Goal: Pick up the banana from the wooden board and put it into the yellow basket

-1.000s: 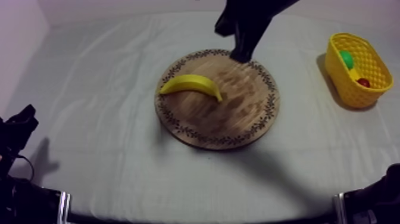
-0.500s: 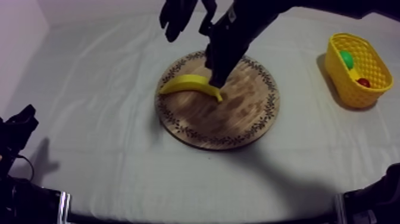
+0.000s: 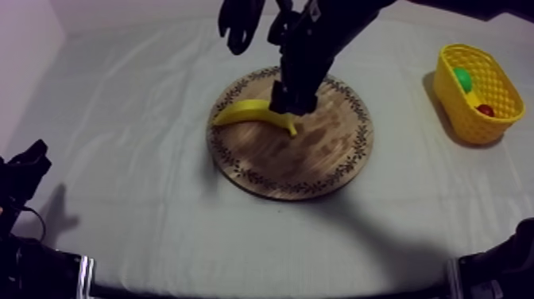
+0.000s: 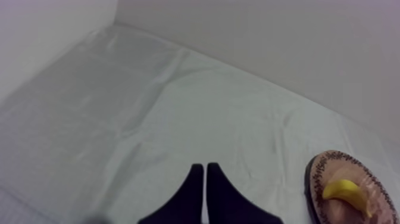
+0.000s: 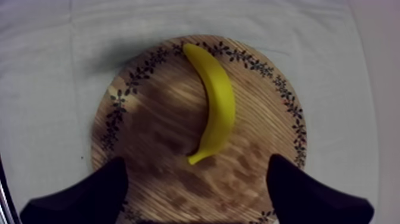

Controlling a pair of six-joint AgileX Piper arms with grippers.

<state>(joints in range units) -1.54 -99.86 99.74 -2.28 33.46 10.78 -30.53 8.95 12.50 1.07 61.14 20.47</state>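
The right gripper (image 3: pixel 290 103) hangs over the wooden board (image 3: pixel 318 163) a little above the middle of the top view, its arm reaching in from the upper right. In the right wrist view this gripper (image 5: pixel 196 167) has its two black fingers (image 5: pixel 95 193) spread wide apart with nothing clasped between them. The lower tip of the banana (image 5: pixel 217 101) lies on the board, well below the fingers, touching neither finger.

The banana (image 3: pixel 246 111) rests on the upper left part of the board, its curved back towards the rim and its right end under the gripper. The right wrist view shows it running from the board's patterned rim (image 5: pixel 119 101) in towards the bare wood at the centre.

The left gripper (image 3: pixel 25 163) sits low at the left edge of the top view, well apart from the board. In its own wrist view the left gripper (image 4: pixel 205 176) has its fingers pressed together as a narrow wedge, holding nothing, above the grey-white cloth (image 4: pixel 119 107); the board (image 4: pixel 318 179) and banana (image 4: pixel 345 193) lie farther off.

The yellow basket (image 3: pixel 467 123) stands at the right edge of the top view, well apart from the board, with a green toy fruit (image 3: pixel 462 77) and a small red fruit (image 3: pixel 485 110) inside
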